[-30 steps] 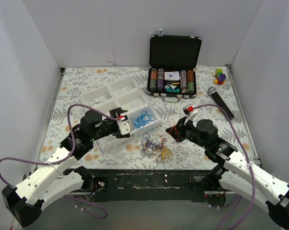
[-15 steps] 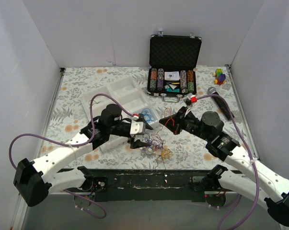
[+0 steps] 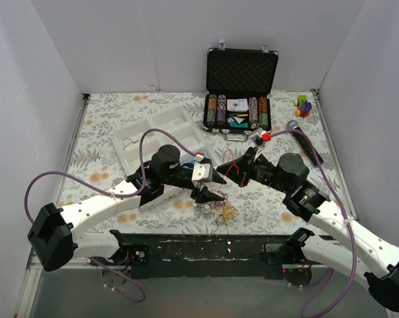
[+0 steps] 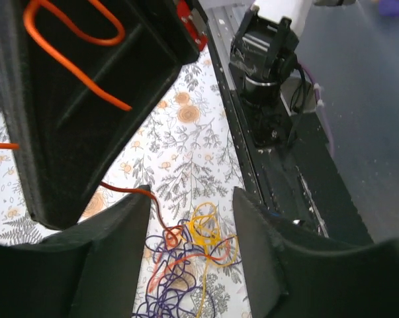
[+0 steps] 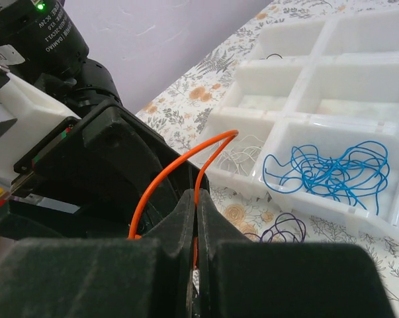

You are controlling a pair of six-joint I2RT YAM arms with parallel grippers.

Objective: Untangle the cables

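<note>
The cables (image 3: 216, 207) lie as a small tangle of purple, yellow and orange wire near the table's front edge. My left gripper (image 3: 209, 194) hovers well above it, open; in the left wrist view the tangle (image 4: 186, 255) shows between the two fingers (image 4: 113, 258). My right gripper (image 3: 233, 169) is shut on an orange cable (image 5: 186, 162), which loops up out of the closed jaws and trails down into the tangle. A bundle of blue cables (image 5: 331, 172) rests in one compartment of the white tray (image 5: 288, 99).
The white divided tray (image 3: 149, 132) sits behind the left arm. An open black case of poker chips (image 3: 242, 99) stands at the back. A microphone (image 3: 305, 140) and a small coloured toy (image 3: 304, 105) lie at the right. The black base rail (image 4: 285, 152) runs along the front.
My left arm has swung right, from over the tray to above the tangle. My right gripper has drawn the orange cable up and slightly left, still shut on it.
</note>
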